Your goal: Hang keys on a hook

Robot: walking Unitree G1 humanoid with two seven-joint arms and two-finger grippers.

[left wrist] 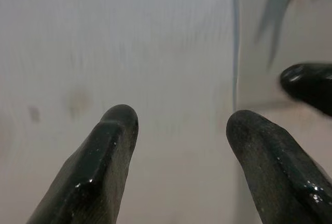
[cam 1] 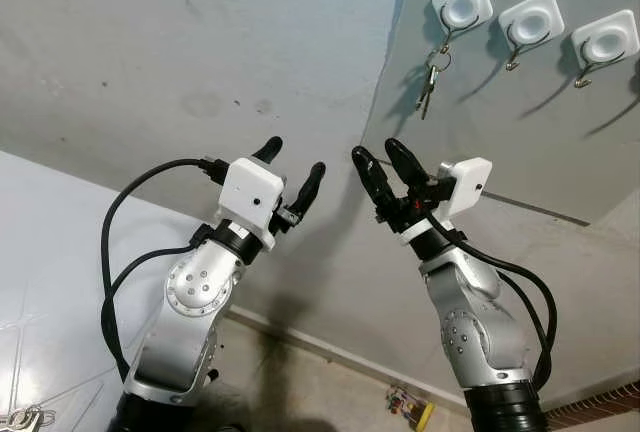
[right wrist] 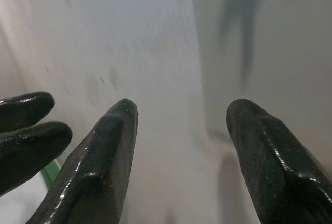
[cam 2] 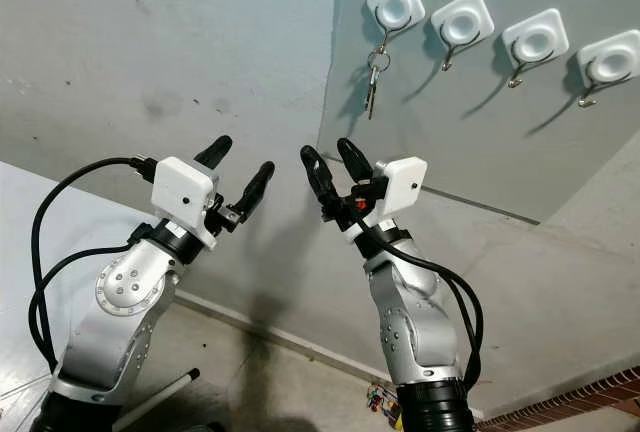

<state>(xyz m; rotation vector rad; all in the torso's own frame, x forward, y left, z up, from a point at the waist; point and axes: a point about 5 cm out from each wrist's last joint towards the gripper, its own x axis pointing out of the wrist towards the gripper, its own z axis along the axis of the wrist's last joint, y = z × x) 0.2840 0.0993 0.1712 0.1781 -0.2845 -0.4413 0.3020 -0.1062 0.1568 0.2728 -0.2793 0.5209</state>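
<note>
**Keys on the leftmost hook; both grippers empty and raised**

Keys (cam 1: 429, 83) hang from the leftmost wall hook (cam 1: 461, 7) in a row of white square-backed hooks on the grey wall panel; the ring sits in the wire hook and the keys dangle straight down below it, casting a shadow on the panel; they appear to carry their own weight, nothing else touching them.

Neighbouring hooks (cam 1: 531, 24) and (cam 1: 605, 42) are bare; the right eye view shows a fourth (cam 2: 610, 62) further along, also bare.

Left gripper (cam 1: 292, 174) is held up in front of the wall, below and to the left of the keys; fingers apart, nothing between them; its wrist view confirms a bare gap with blank wall beyond.

Right gripper (cam 1: 385, 164) is raised just beside the left one, below the keys and well apart from them; fingers spread, nothing held; in its wrist view the left gripper's fingertips (right wrist: 31, 130) intrude at the edge, which fits how near the two stand.

Judgement: the hanging step looks done; the open, empty fingers and the clearance below the hook suit a release posture, leaving the keys undisturbed.

Risk: a raised fingertip brushing the dangling keys could lift the ring off the shallow hook.

Floor: a small coloured object (cam 1: 410, 408) lies by the skirting; identity unclear.
</note>
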